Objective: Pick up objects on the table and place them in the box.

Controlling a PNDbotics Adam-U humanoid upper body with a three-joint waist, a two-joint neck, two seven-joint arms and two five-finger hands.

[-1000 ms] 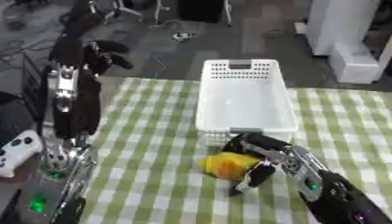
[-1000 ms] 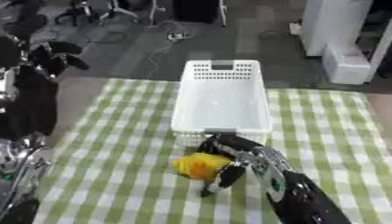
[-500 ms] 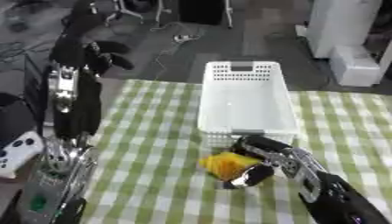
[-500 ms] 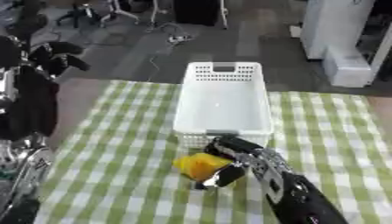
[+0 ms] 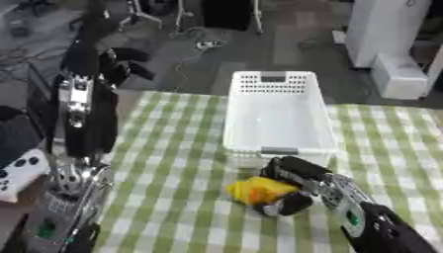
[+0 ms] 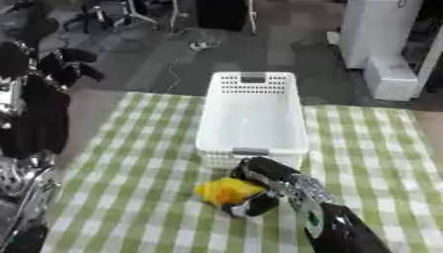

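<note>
Left eye view shows the right hand [image 5: 298, 190] curled around a yellow object [image 5: 257, 189] on the green checked tablecloth [image 5: 173, 163], just in front of the near end wall of the white basket [image 5: 277, 118]. Fingers [image 5: 290, 170] arch over the top and far side of the object; the thumb [image 5: 286, 205] closes in from the near side beneath it, so the object sits pinched between them, its left part sticking out past the fingertips. Whether it is clear of the cloth cannot be told. The object looks small, rounded and lumpy, yellow with an orange tint; judged light and probably somewhat soft, perhaps a toy or fruit shape, so it may squash or roll inside the curl. Best hold is across its widest middle, thumb opposite fingers, as now. The basket appears empty. Left hand [image 5: 117, 62] is raised well to the left of the table, fingers open, holding nothing.
</note>
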